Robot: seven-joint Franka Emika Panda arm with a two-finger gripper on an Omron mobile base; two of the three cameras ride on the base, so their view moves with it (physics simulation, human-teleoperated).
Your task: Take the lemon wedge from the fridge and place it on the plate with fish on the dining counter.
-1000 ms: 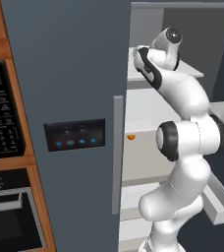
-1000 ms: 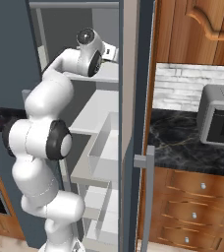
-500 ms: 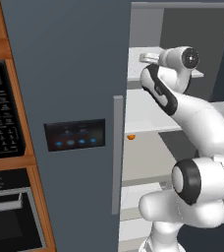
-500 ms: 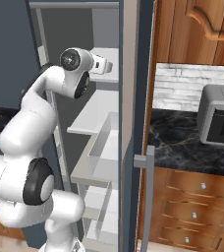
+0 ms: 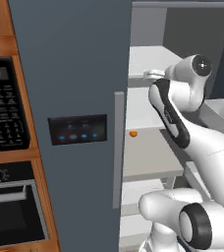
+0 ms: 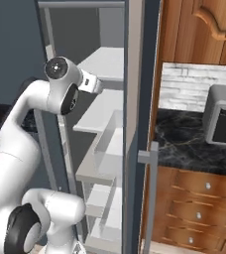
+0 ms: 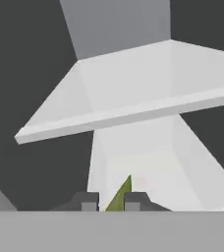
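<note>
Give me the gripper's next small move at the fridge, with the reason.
Probably turn away from the fridge, then carry the wedge to the dining counter. In the hand view the lemon wedge sits between the fingertips of the gripper, clear of the white shelf. Whether the grip is firm cannot be told, so move slowly.

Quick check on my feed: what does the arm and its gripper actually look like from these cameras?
The arm is glossy white, built of rounded, bulbous segments, with a dark band along one link and dark rings at the joints. A round dark cap with a small bright centre closes the upper joint. No cables show, but the dark band bears a small marking. The gripper has two small, blocky dark grey fingertips.
</note>
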